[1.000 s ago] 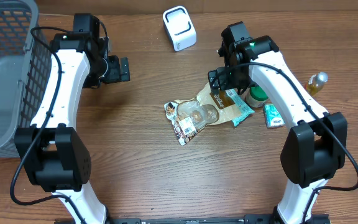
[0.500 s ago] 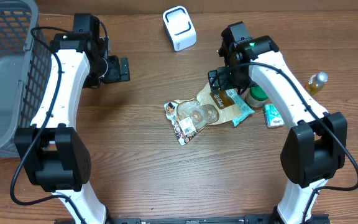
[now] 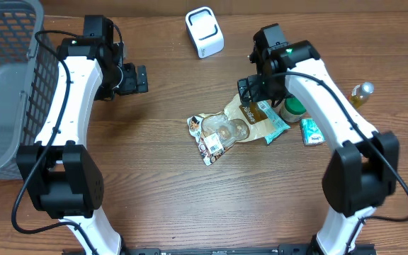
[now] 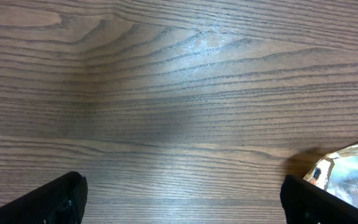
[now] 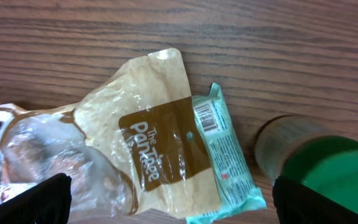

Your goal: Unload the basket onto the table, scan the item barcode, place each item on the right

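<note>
Reach favours the right fingers (image 3: 252,95): spread wide and empty, they hang just above the tan, brown-labelled snack bag (image 5: 148,143) lying slantwise on the wooden tabletop (image 3: 154,184). The left fingers (image 3: 140,79), likewise wide and empty, sit well apart.

**Heap mid-table, scanner behind it**

On the table (image 3: 154,191), a snack pouch (image 3: 250,117) touches a wrapped bar (image 3: 273,126) on its right. A jar (image 3: 293,110), small packet (image 3: 310,132) and bottle (image 3: 362,92) lie further right. The scanner (image 3: 204,32) sits behind, the basket (image 3: 6,85) far left.

Three packets (image 3: 218,134), one jar (image 3: 293,110), one bottle (image 3: 362,92)
</note>
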